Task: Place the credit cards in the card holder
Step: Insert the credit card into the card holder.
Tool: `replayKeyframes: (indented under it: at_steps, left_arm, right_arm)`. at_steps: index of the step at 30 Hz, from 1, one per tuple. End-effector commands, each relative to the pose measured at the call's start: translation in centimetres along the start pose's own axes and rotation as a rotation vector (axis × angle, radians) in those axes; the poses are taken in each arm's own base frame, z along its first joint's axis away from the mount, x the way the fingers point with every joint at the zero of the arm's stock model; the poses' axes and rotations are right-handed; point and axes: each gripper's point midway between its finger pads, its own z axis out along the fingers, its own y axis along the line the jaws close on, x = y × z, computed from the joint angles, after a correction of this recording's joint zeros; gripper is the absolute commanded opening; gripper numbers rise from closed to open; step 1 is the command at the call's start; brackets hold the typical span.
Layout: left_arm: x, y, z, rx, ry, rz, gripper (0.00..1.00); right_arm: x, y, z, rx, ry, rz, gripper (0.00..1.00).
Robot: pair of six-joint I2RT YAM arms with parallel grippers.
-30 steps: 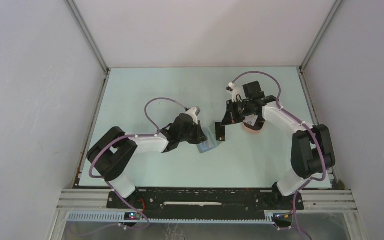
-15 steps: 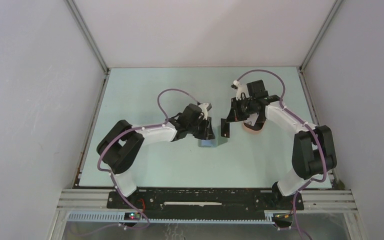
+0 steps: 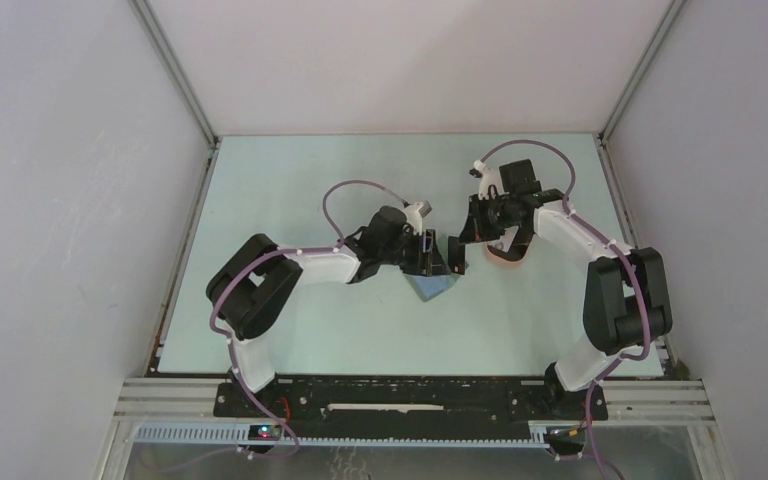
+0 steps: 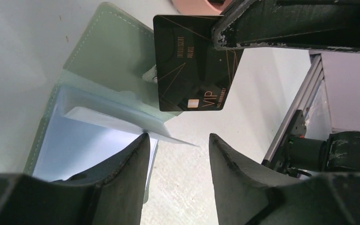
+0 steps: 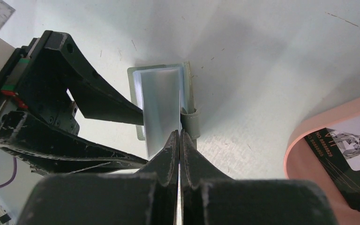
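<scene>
At least three cards left, we judged: black card (image 4: 192, 65) pinched in shut right claw (image 5: 179, 136), upper centre, just above open holder (image 4: 108, 56); the others (image 5: 347, 159) lay in tray (image 5: 297, 150), lower right. Left claw (image 4: 177, 140) gaped empty beside holder.

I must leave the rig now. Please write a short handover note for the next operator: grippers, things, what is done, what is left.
Left gripper: open, empty, right by the card holder, which lies open.
Right gripper: shut on a black card, close to the holder.
Done: the holder is open at its pale bluish plastic sleeves.
Left: insert the held card, then the other cards from the pink tray.
</scene>
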Motion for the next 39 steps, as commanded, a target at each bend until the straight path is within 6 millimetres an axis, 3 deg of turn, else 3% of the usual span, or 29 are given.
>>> replayKeyframes:
  at_steps: [1, 9, 19, 24, 34, 39]
  left_arm:
    - [-1.4, -0.7, -0.4, 0.045, -0.087, -0.007, 0.55]
    - [-2.7, 0.5, 0.0, 0.038, -0.159, -0.015, 0.57]
    - [-4.0, 1.3, 1.2, 0.031, -0.227, -0.019, 0.52]
    - [-3.9, 2.2, 2.2, 0.014, -0.226, -0.028, 0.44]
    - [-3.9, 3.2, 3.1, -0.008, -0.224, -0.03, 0.44]
    - [-3.8, 3.7, 3.7, -0.015, -0.209, -0.042, 0.44]
  right_arm:
    - [-0.6, 0.3, -0.3, -0.015, -0.018, -0.021, 0.0]
    - [-0.7, 0.0, -0.4, -0.012, -0.022, -0.014, 0.0]
    - [-1.1, -0.1, -0.9, -0.021, -0.037, -0.002, 0.0]
    - [-1.8, 0.1, -2.2, -0.041, -0.072, 0.01, 0.0]
    - [-3.8, 0.7, -5.7, -0.019, -0.184, -0.051, 0.0]
    - [-4.2, 2.4, -6.8, -0.07, -0.225, -0.095, 0.0]
